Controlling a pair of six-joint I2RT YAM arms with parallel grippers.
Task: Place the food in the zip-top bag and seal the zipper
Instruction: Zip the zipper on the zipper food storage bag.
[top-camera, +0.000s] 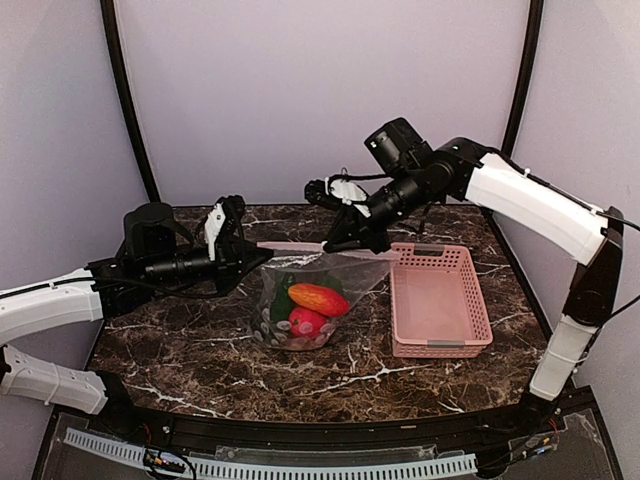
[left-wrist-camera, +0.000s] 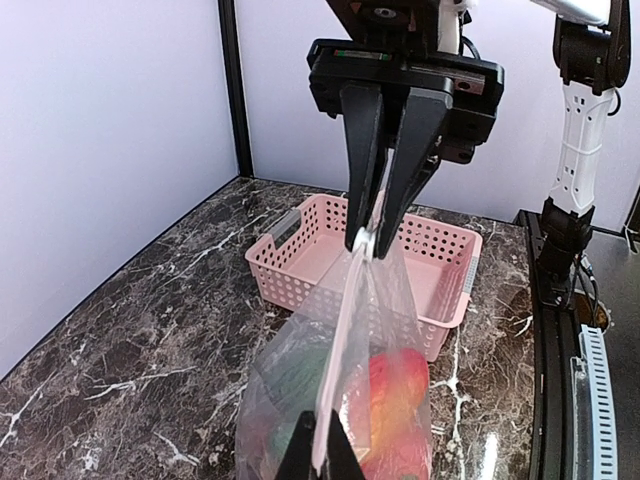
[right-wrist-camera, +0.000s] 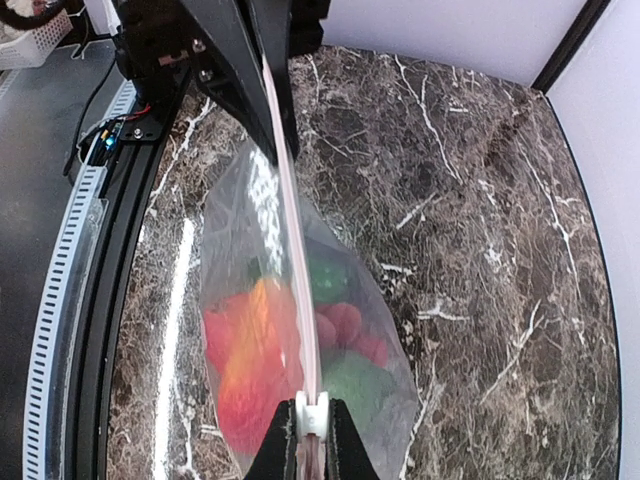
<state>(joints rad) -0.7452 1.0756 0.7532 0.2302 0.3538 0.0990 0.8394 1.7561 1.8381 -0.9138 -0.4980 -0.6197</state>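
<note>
Above marble table, left gripper at ten o'clock of the zip-top bag and right gripper at twelve pinch its zipper taut, likely for sealing

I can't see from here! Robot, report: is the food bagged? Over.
Left gripper shut on zipper end, right gripper on slider. Food inside zip-top bag, mouth stretched taut. Pink basket beside, not blocking.

One zip-top bag, one pink basket.
</note>
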